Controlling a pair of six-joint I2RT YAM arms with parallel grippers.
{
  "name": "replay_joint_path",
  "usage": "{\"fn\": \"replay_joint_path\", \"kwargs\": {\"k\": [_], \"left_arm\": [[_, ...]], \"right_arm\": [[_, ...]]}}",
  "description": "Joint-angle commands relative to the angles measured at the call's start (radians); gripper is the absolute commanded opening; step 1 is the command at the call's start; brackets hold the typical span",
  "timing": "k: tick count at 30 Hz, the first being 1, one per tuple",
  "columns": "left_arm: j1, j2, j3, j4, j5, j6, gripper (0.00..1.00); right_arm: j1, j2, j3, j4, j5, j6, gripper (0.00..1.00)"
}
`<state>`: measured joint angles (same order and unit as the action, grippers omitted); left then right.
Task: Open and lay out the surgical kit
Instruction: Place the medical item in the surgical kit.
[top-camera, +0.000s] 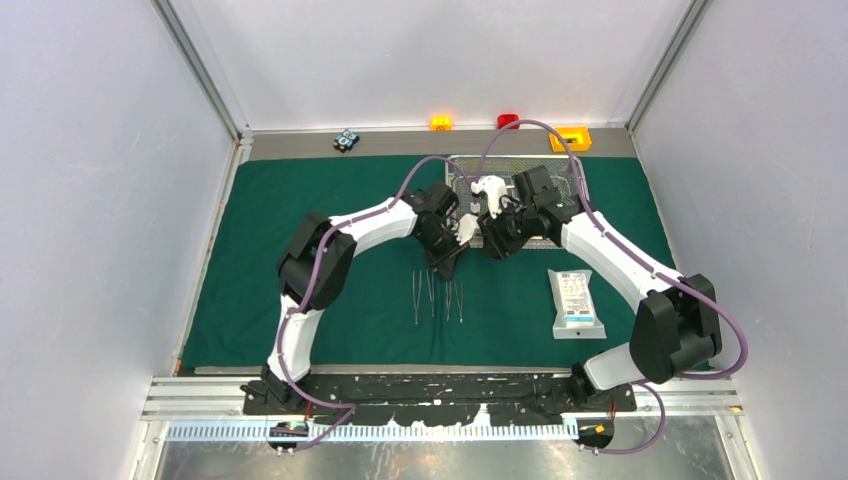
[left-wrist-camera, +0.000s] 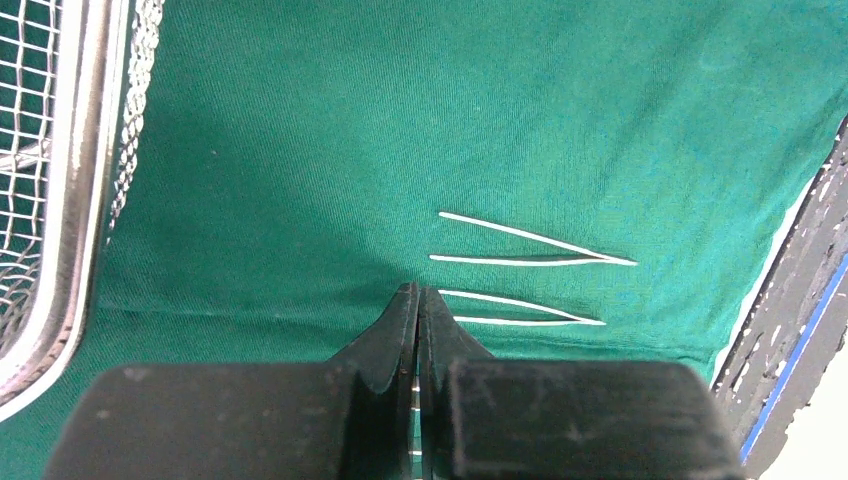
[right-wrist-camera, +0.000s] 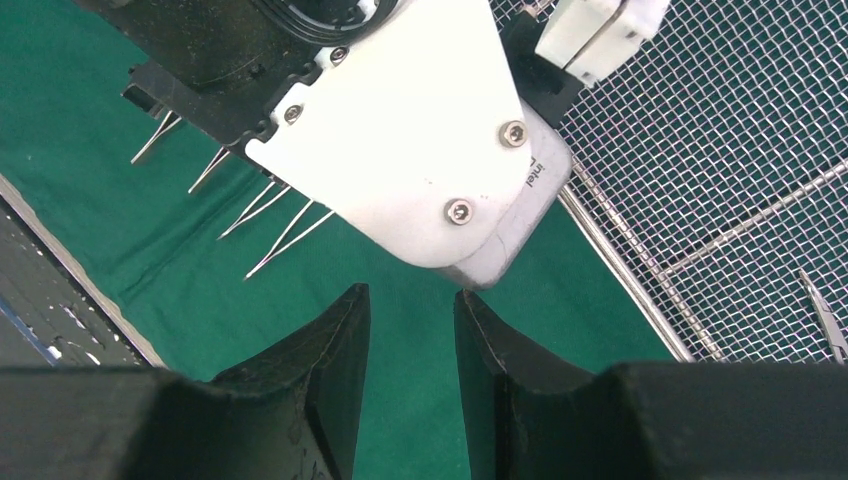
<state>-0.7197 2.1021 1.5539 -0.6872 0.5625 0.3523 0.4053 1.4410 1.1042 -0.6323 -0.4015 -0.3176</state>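
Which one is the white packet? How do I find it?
Find the big green cloth. On its right side, by itself, lies the white pouch. It is flat and rectangular, unlike the thin silver tweezers in the middle.

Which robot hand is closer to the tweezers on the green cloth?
Left. The left gripper is shut, with its tips just beside the tweezers. The right gripper is open and farther off to their right, by the tray edge.
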Motion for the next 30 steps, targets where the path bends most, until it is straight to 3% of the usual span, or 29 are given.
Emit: {"fn": "replay_joint_path", "kwargs": {"k": [1,12,21,30], "left_arm": [[-0.004,-0.013,0.039,-0.027,0.025,0.036,0.0],[-0.004,-0.013,0.044,-0.04,0.014,0.047,0.1],[-0.003,-0.028,0.059,-0.038,-0.01,0.047,0.28],[0.021,-0.086,0.061,-0.032,-0.066,0.045,0.34]], "right_arm": [[-0.003,0.002,0.0,0.028,-0.002,-0.017,0.42],[-0.003,0.002,0.001,0.027,-0.003,-0.014,0.42],[-0.002,-0.004,0.002,0.025,-0.003,-0.014,0.42],[-0.032,-0.043,0.002,0.056,-0.002,0.031,0.41]]}}
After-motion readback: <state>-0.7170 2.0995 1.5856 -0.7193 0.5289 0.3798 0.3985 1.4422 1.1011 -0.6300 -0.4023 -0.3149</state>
